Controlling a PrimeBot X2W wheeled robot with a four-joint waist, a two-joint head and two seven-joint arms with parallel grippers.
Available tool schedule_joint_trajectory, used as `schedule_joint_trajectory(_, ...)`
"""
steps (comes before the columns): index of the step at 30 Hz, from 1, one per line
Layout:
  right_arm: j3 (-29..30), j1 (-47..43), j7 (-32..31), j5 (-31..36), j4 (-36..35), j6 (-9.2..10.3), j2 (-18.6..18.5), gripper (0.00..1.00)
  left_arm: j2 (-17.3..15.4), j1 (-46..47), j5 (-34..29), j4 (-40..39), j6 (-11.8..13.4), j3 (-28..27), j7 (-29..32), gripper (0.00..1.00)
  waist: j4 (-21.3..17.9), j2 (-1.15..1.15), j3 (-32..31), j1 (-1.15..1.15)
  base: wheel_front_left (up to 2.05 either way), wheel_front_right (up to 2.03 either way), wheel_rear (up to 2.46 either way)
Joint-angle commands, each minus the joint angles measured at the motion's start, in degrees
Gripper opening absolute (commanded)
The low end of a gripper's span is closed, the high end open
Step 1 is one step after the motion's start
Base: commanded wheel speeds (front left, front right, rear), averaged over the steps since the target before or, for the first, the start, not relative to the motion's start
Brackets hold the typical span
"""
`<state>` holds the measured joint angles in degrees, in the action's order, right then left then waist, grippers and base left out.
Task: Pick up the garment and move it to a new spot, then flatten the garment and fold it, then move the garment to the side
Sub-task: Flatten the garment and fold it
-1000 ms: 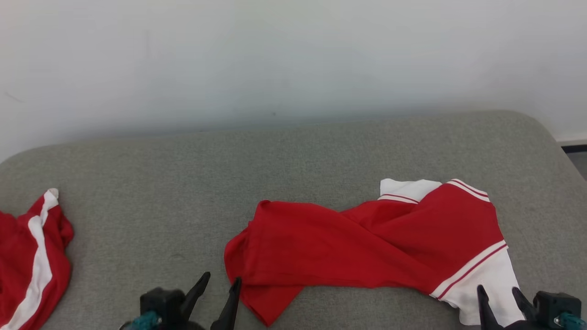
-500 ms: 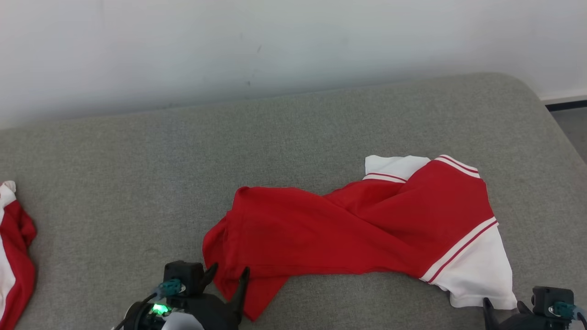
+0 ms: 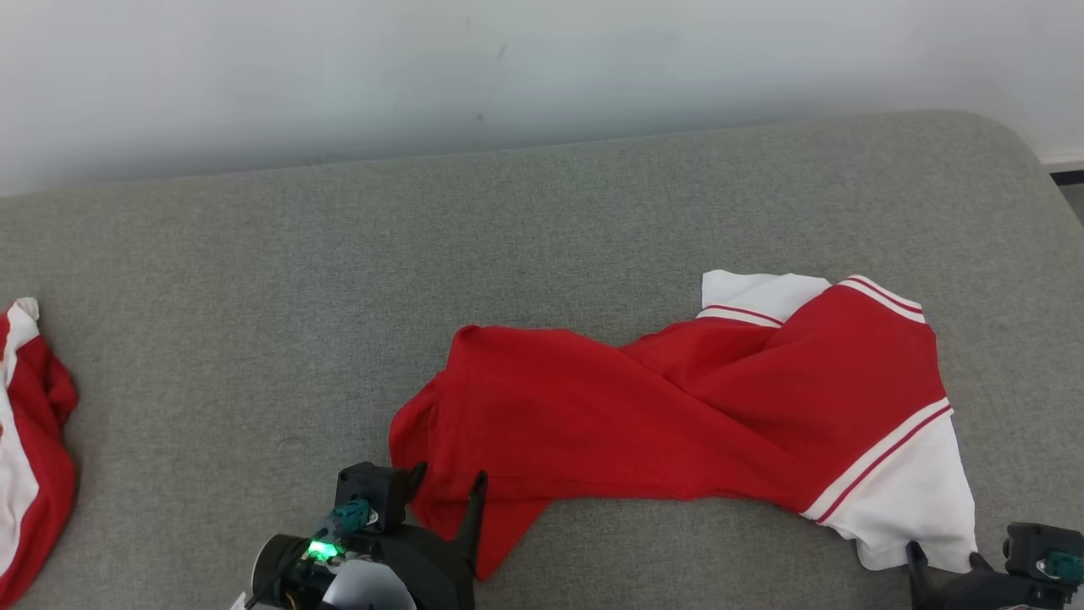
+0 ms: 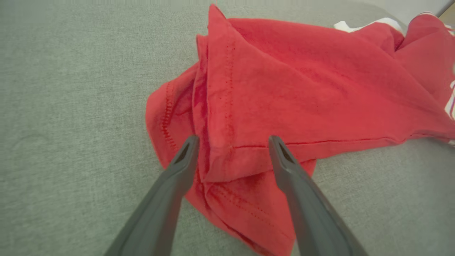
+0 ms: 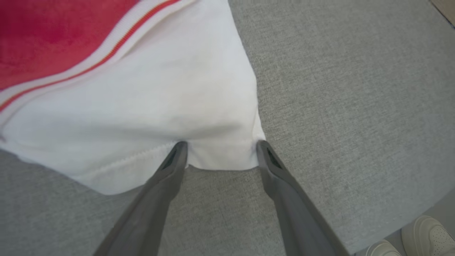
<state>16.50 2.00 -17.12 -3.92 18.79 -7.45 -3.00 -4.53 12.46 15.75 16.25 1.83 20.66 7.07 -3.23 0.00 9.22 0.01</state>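
Since a second ago, left gripper (image 3: pixel 449 473) has advanced low over the garment (image 3: pixel 677 407), twisted mid-right on the grey cushion (image 3: pixel 254 296). A second red-and-white cloth (image 3: pixel 34 440) lies well apart, far left. Both tools gape: left fingers straddle the red hem; right gripper (image 5: pixel 222 144) brackets the white corner.

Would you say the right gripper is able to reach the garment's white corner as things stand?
Probably yes: the right gripper stands with open jaws either side of the white corner of the garment, which lies on the grey cushion with nothing over it.
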Motion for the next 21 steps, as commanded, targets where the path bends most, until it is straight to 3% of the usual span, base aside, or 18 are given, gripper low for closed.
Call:
schedule_joint_trajectory(1, -0.05, -0.80, -0.69, -0.72, -0.60, -0.06, 0.22, 1.00, 0.05, -0.22, 0.28, -0.78, 0.24, -0.14, -0.07, 1.00, 0.12, 0.00, -0.21, -0.01, 0.00, 0.00, 0.00)
schedule_joint_trajectory(7, -0.66, -3.09, -3.07, -3.64, -5.37, -0.06, 0.10, 1.00, -0.10, -1.10, 0.85, -2.86, 0.64, -0.16, 0.64, 1.00, 0.16, 0.00, -0.80, -0.01, 0.00, 0.00, 0.00)
schedule_joint_trajectory(15, 3.94, -5.80, -5.40, -4.65, -15.70, -0.06, 0.10, 1.00, -0.92, -2.35, 2.32, -6.19, 1.08, -0.27, 3.13, 1.00, -0.77, 0.00, -0.54, -0.01, 0.00, 0.00, 0.00)
schedule_joint_trajectory(21, 3.70, -2.89, -7.03, -2.88, -13.52, -0.06, 0.05, 1.00, -1.34, -1.26, 1.68, -6.00, 1.80, 0.02, 4.67, 1.00, -0.84, 0.00, 1.34, -0.01, 0.00, 0.00, 0.00)
